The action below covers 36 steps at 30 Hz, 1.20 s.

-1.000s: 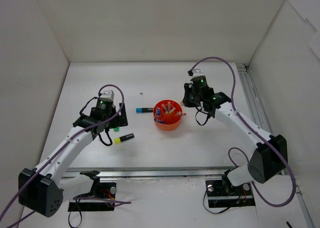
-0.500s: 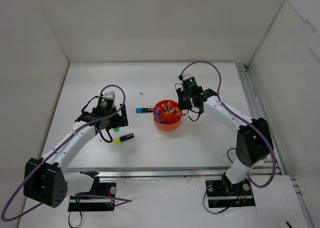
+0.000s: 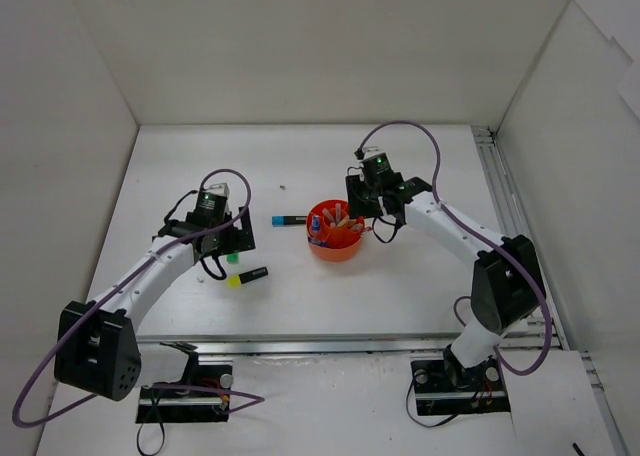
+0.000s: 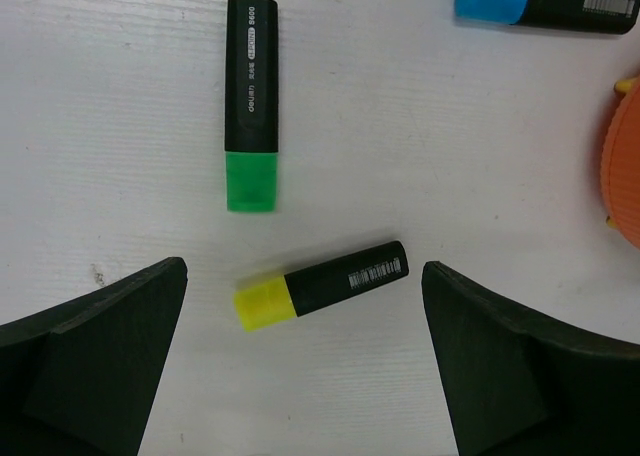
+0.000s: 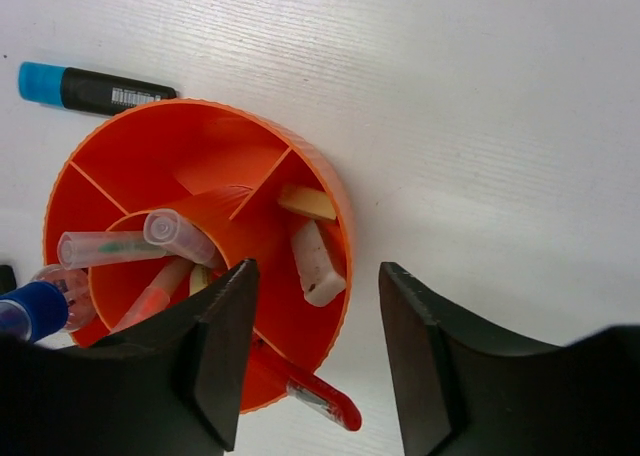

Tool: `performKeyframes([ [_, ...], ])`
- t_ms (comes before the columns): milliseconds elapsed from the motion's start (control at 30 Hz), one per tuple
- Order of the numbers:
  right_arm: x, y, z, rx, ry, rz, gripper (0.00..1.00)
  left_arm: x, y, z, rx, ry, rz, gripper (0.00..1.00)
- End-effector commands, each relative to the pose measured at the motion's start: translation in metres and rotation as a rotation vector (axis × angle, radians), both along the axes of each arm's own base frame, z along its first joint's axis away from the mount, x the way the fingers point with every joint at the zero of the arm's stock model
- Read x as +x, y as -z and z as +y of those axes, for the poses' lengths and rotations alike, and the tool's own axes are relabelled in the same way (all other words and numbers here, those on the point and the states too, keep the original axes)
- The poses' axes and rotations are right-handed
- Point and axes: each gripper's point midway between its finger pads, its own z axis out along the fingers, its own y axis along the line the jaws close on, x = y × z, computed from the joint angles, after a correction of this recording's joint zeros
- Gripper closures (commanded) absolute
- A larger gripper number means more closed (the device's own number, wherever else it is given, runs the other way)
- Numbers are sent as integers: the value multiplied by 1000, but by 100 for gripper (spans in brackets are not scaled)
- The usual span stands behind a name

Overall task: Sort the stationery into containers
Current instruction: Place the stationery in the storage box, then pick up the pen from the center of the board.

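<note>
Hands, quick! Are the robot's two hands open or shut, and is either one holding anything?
Left hand: open, holding nothing, above a yellow highlighter.
Right hand: open, holding nothing, above the orange tub.

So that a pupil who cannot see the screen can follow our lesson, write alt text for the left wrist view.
A yellow-capped highlighter lies on the white table, seen between the left gripper's two open fingers. Beyond it lie a green-capped highlighter and, top right, a blue-capped highlighter; the orange tub's rim shows at the right edge.
</note>
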Motion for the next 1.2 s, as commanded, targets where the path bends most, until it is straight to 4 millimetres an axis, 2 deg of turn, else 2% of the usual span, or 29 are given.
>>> performKeyframes([
  [0,11,-50,6,53,0,-131,50,22,-13,-1,-26,0,-64,0],
  [100,7,-61,7,69,-4,-154,43,26,-6,0,-31,2,-54,0],
  [133,6,-63,6,71,-6,-157,34,28,-4,-1,-33,4,-52,0],
  [167,4,-67,6,76,-10,-165,3,29,-2,-1,-30,6,-50,0],
  [300,-3,-79,-3,83,18,-199,2,38,11,1,1,-6,-12,0],
  [500,-10,-89,-16,78,58,-235,2,56,17,6,38,-33,14,5],
  [600,-13,-91,-23,74,80,-247,2,57,28,11,74,-55,50,11],
  [867,-20,-96,-32,83,101,-263,2,54,51,20,103,-105,114,14],
  [967,-22,-96,-34,86,105,-263,2,56,58,23,105,-116,136,20],
  [1033,-23,-95,-35,84,110,-263,2,57,61,22,103,-115,144,29],
  [1067,-24,-99,-37,86,118,-275,2,56,64,21,104,-113,156,37],
  [1167,-26,-104,-42,90,131,-292,2,53,65,23,113,-105,158,45],
])
